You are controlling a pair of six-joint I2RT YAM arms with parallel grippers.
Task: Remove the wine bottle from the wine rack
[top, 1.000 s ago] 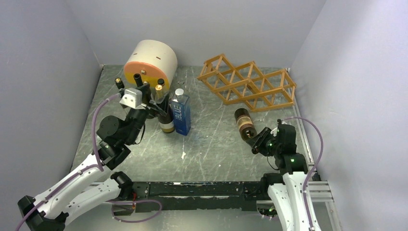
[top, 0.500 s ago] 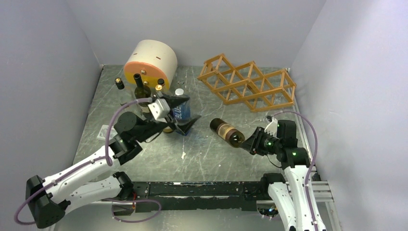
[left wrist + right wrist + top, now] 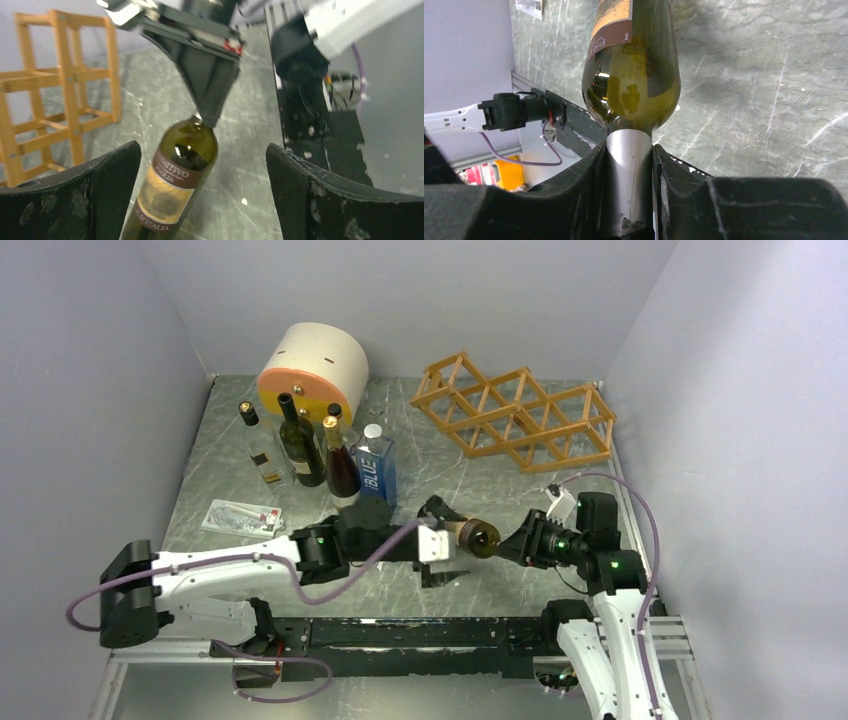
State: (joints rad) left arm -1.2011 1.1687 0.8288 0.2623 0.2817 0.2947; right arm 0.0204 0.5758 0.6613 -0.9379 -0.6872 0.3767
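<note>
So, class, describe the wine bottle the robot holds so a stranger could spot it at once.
Start at the wooden wine rack at the far right of the table and come forward. There the wine bottle lies sideways, its neck clamped in the right tool. The other bottles all stand upright by the cream cylinder.

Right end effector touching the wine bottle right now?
Touching. The right wrist view shows the right end effector clamped on both sides of the neck of the wine bottle, with no gap.
</note>
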